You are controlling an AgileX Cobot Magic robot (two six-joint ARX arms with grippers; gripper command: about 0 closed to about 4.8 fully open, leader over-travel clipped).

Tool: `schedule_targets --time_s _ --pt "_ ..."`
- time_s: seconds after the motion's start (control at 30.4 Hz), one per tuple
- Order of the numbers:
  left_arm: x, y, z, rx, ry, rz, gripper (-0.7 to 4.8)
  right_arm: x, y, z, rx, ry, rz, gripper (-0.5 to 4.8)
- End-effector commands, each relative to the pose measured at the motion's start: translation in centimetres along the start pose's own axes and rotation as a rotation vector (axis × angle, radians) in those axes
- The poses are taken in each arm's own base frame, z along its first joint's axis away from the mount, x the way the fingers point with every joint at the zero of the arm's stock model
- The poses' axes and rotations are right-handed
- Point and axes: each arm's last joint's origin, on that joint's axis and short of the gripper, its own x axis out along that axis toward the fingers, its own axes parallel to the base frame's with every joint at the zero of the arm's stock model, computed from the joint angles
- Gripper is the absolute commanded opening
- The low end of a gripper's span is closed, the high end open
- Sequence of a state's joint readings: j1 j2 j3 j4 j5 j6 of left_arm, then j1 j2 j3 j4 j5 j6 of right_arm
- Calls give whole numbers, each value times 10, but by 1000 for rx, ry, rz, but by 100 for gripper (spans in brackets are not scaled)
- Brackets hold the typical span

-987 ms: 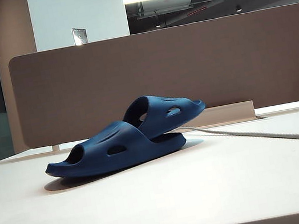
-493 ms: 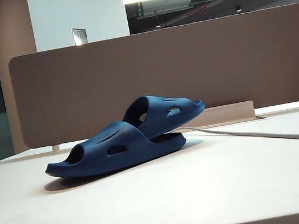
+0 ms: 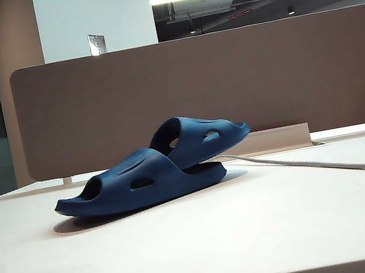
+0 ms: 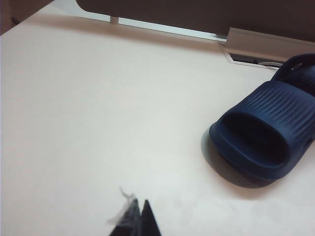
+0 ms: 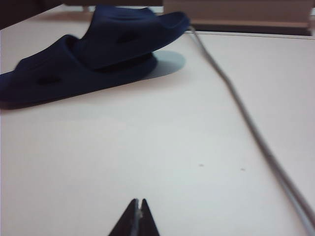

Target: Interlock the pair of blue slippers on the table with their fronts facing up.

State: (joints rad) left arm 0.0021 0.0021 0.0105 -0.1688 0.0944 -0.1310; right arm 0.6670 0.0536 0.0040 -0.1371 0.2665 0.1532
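Two dark navy slippers lie together on the off-white table [image 3: 202, 246]. The front slipper [image 3: 124, 185] rests sole down with its open toe to the left. The second slipper [image 3: 200, 137] is tucked into its heel end and tilts upward to the right. The left wrist view looks into the ribbed open toe of the front slipper [image 4: 266, 135]; my left gripper [image 4: 138, 206] hangs shut and empty above bare table, well apart from it. From the right wrist view both slippers [image 5: 83, 59] show far off, and my right gripper [image 5: 138, 202] is shut and empty too. Neither gripper appears in the exterior view.
A grey cable [image 3: 329, 166] runs from behind the slippers across the table toward the right; the same cable [image 5: 246, 118] crosses the right wrist view. A brown divider panel [image 3: 230, 85] stands along the back edge, with a metal cable tray [image 4: 266, 42] at its foot.
The slippers have not moved. A faint bluish shadow at the lower right of the table has shrunk toward the edge.
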Motion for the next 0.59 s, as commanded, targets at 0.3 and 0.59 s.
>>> schedule_targets --time_s 0.3,0.59 --pt "0 0 -1 26 11 1 -5 -1 -22 7 55 -86 -212 0" --pt "0 0 -1 64 11 0 -6 -2 -31 8 69 -96 -301 0"
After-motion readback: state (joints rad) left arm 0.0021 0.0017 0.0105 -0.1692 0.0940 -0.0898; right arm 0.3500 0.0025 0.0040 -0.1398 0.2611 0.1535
